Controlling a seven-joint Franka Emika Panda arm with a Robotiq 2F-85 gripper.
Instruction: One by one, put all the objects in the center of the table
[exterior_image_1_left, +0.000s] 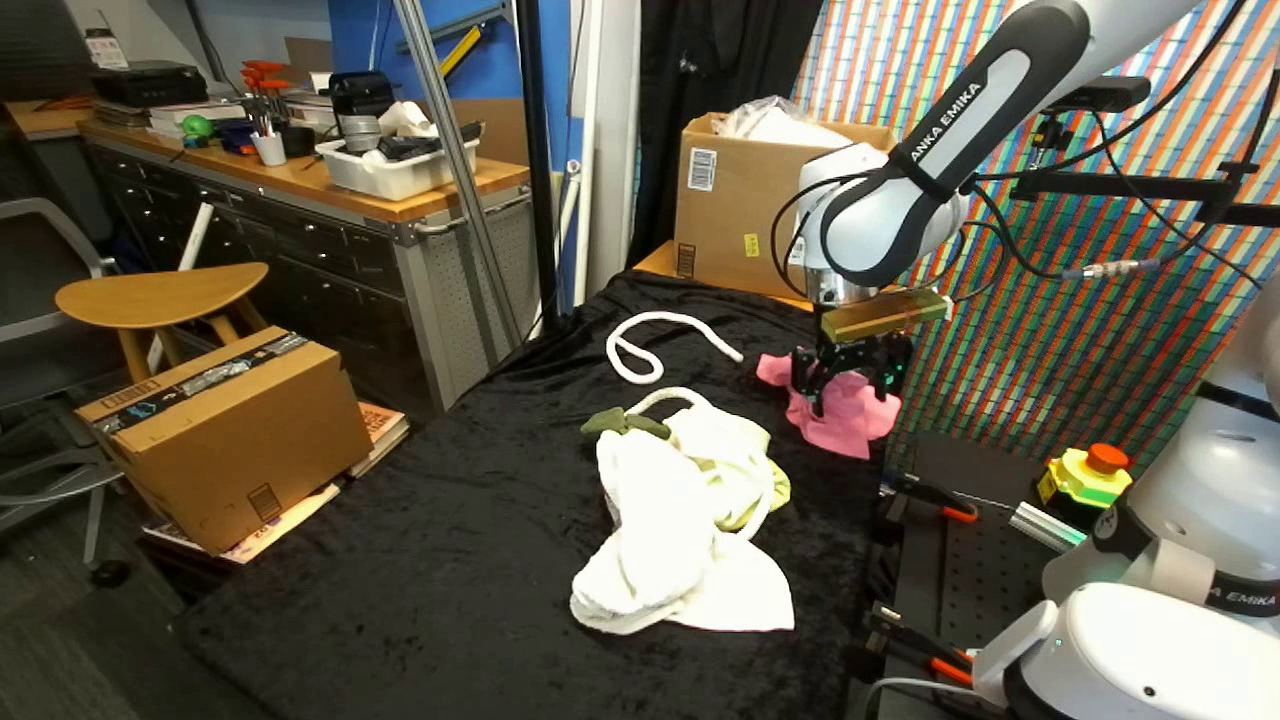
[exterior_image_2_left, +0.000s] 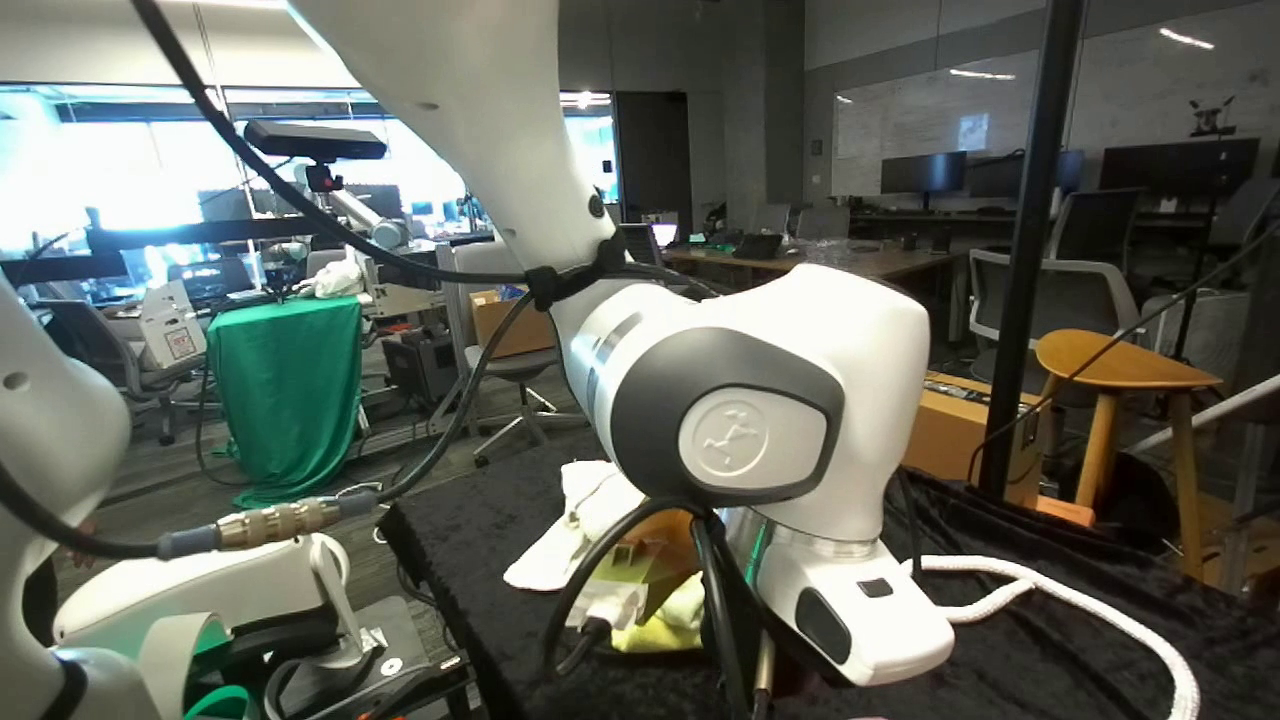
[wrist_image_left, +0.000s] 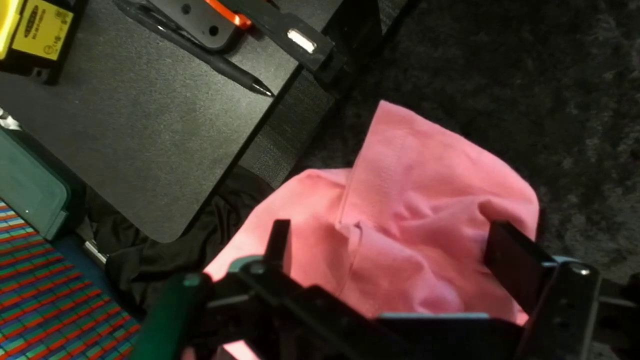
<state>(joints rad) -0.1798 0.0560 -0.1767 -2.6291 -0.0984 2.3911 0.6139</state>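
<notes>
Your claw (wrist_image_left: 392, 245) stands over the pink cloth (wrist_image_left: 430, 195), its fingers spread wide apart with a rumpled stretch of fabric in the gap between them and nothing clamped; whether the tips touch it, you cannot tell. In the wrist view the cloth runs past the left-hand finger and up to a folded corner; it is too crumpled to give you one long axis, so a bunched fold between the fingers looks like your best pinch. Mind the edge: the cloth lies at the border of the black bench (exterior_image_1_left: 450, 560), just beside the dark platform (wrist_image_left: 200, 125) with the pen (wrist_image_left: 215, 62), so lifting before going sideways seems wise. In an exterior view, one end of the white rope (exterior_image_1_left: 660, 316) points at the cloth from nearby and could get caught. The middle of the bench lies away from the robot's base, toward the piled white cloths (exterior_image_1_left: 660, 520) and yellow-green cloth (exterior_image_1_left: 725, 440). Your widest open room is past that pile; the cardboard box (exterior_image_1_left: 740, 220) rises close behind the claw.
</notes>
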